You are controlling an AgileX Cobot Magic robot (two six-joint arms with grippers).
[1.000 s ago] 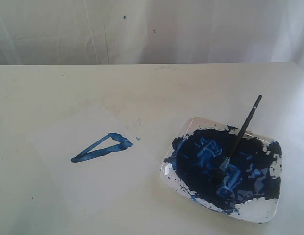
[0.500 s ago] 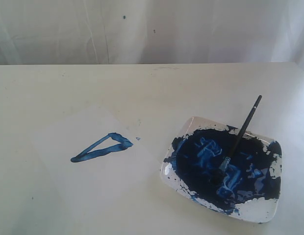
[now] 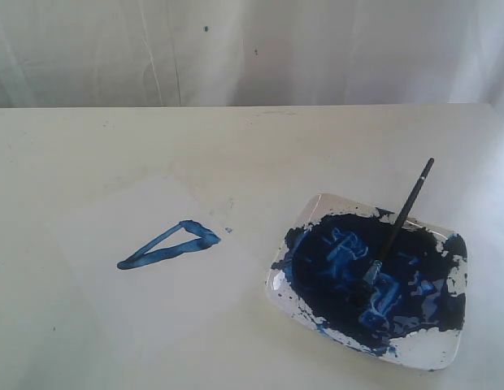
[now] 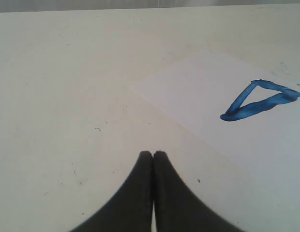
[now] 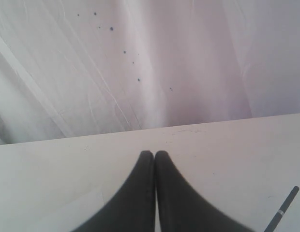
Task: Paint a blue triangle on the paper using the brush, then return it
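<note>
Brush [image 3: 394,231] rests tip-down in paint dish [image 3: 423,348], right. Left: blue triangle [image 3: 167,253] on paper [image 3: 154,301]. Left hand [image 4: 153,154] closed, empty; right hand [image 5: 154,154] closed, empty.

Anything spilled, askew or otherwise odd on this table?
Nothing serious. A small blue fleck lies just off the triangle, near the edge of the paper, and paint is smeared to the rim of the dish. The brush leans in the dish, bristles in paint.
</note>
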